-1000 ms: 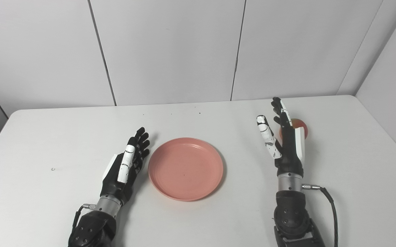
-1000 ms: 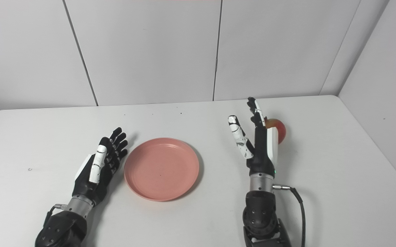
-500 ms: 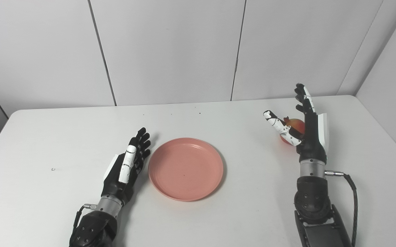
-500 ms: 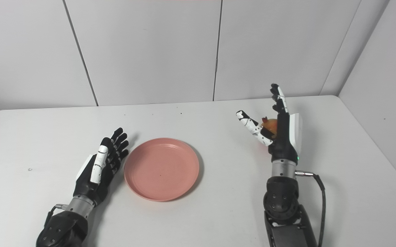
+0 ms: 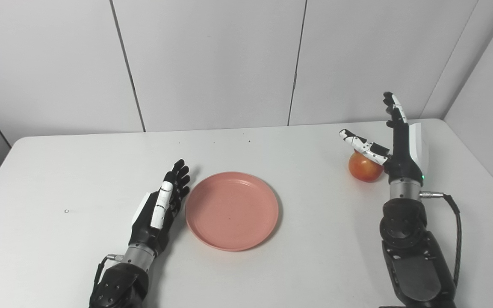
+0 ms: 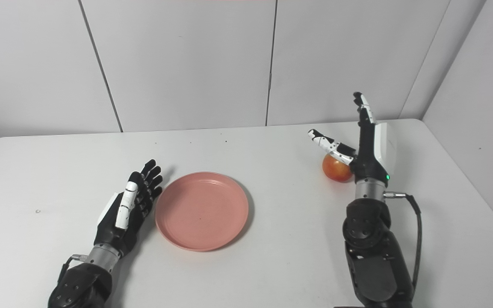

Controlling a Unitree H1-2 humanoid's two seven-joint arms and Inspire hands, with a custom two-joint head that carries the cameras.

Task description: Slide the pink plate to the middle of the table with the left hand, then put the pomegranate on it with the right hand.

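Pink plate point(image 5: 231, 210), round and shallow with a raised rim, lies flat on the white table point(image 5: 58, 171) close to the table's middle. Its surface carries nothing.

Left hand point(image 5: 160, 208), black with one white-cased finger, rests at the plate's 9 o'clock side, just beside the rim; whether the fingertips touch the rim cannot be told from either view. Its fingers are extended and close together, pointing toward 1 o'clock, and they hold nothing.

Pomegranate point(image 5: 365, 167), a red-orange ball, sits on the table at the plate's 2 o'clock, well apart from the plate and toward the table's right far corner.

Right hand point(image 5: 396, 143) stands upright at the pomegranate's 3 o'clock side, wrist down and fingertips up. Its fingers are straight and point toward 12 o'clock, while the white-segmented thumb point(image 5: 362, 146) is spread wide toward 10 o'clock and passes above the top of the fruit. The hand is spread and grips nothing; whether the palm or thumb touches the fruit cannot be told.

Black cable point(image 5: 453, 214) loops from the right wrist down along the forearm. Grey wall panels point(image 5: 212, 60) with dark vertical seams rise behind the table's far edge.
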